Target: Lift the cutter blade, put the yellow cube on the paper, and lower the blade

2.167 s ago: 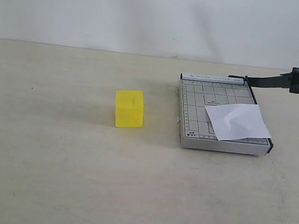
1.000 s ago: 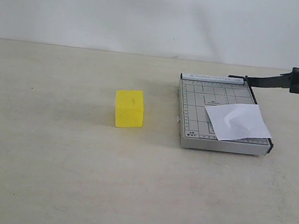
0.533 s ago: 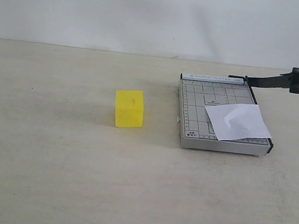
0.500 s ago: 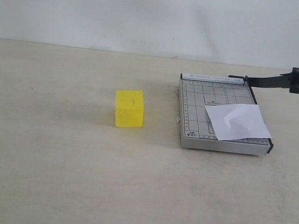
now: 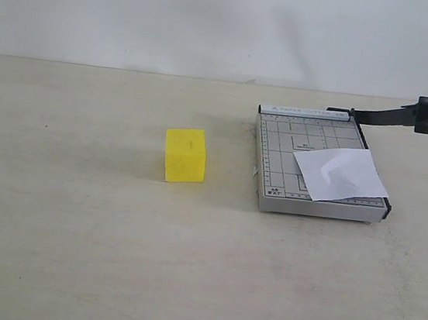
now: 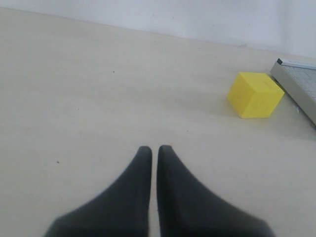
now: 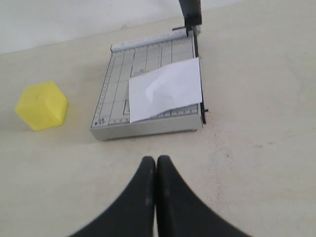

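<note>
Exterior view: the yellow cube (image 5: 185, 155) sat alone on the table (image 5: 73, 228), with bare surface on every side and its faces plain and bright. In the left wrist view it lay well ahead of the left gripper (image 6: 150, 148) and off to one side, nothing between them. That gripper's fingers were drawn nearly together on nothing. The paper (image 5: 339, 174), white and slightly creased, lay skewed on the grey trimmer (image 5: 278, 148), reaching its blade-side edge. The cutter blade (image 5: 395, 114) stood raised off the board, handle end up and away. The right gripper (image 7: 156, 159), fingers pressed together and empty, was raised well back from the trimmer's near edge, with the cube well off to its side.
</note>
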`<state>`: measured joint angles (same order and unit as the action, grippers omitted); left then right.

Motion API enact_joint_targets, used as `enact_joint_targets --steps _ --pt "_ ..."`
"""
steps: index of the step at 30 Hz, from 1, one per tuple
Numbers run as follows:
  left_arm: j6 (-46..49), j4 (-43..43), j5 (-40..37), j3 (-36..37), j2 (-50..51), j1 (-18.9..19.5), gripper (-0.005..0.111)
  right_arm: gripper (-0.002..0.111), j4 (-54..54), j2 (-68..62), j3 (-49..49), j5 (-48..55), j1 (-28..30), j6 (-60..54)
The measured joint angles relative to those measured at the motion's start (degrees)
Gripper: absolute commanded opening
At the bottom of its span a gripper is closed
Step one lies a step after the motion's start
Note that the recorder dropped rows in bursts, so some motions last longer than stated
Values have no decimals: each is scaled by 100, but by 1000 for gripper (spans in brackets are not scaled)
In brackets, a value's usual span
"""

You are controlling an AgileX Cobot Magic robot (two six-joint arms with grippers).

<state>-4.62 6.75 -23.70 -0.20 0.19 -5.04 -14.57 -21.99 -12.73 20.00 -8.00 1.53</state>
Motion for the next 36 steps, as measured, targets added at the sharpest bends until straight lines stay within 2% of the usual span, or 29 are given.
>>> enact_joint_targets --steps 5,11,13,17,20,23,27,30,32,36 --pt "314 -675 481 0 0 0 4 0 0 0 0 -291 0 0" --pt "113 479 2192 0 0 0 4 0 0 0 0 -319 0 0" --pt "74 551 2546 0 0 0 4 0 0 0 10 -319 0 0" --pt "74 587 2728 0 0 0 4 0 0 0 318 -396 0 10" --pt "14 596 3300 0 0 0 4 0 0 0 508 -373 0 10" --pt "-616 596 3718 0 0 0 4 0 0 0 530 -383 0 10" --pt "-2182 583 3733 0 0 0 4 0 0 0 537 -383 0 10" --pt "-3291 -175 3725 0 0 0 4 0 0 0 537 -383 0 10" --pt "-3896 -1194 3819 0 0 0 4 0 0 0 537 -383 0 10" --pt "-5086 -3886 4396 -14 0 0 4 0 0 0 537 -383 0 10"
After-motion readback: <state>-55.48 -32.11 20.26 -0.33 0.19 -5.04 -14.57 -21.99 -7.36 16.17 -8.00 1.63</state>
